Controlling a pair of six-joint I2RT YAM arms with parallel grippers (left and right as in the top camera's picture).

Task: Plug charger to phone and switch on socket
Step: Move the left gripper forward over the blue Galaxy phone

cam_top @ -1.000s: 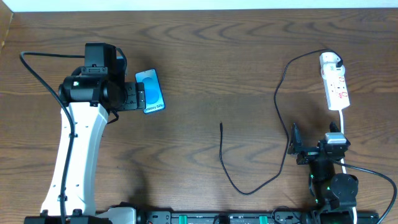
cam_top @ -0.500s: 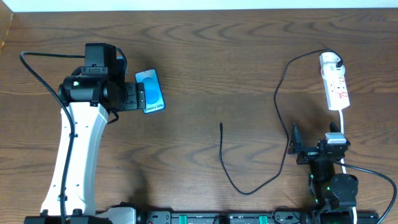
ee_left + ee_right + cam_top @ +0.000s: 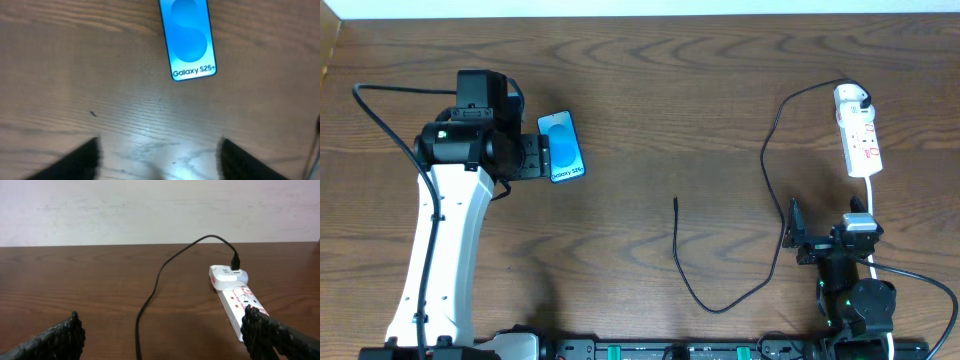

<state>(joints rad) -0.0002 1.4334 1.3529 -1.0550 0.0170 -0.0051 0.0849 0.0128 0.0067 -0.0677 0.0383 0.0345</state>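
The phone [image 3: 563,145] lies flat at the left of the table, blue screen up, white text strip at its near end; it also shows in the left wrist view [image 3: 188,37]. My left gripper [image 3: 533,156] is open just left of it, its fingers [image 3: 159,160] apart over bare wood. The charger cable [image 3: 682,262] runs from its free tip at mid-table around to the white adapter [image 3: 851,97] plugged into the socket [image 3: 861,143] at the far right. The right wrist view shows the cable [image 3: 150,297], adapter [image 3: 228,275] and socket [image 3: 243,307]. My right gripper [image 3: 162,335] is open near the front edge.
The right arm's base [image 3: 855,300] sits at the front right with a white cord running back to the power strip. The left arm [image 3: 445,240] stretches along the left side. A pale wall [image 3: 150,210] stands behind the table.
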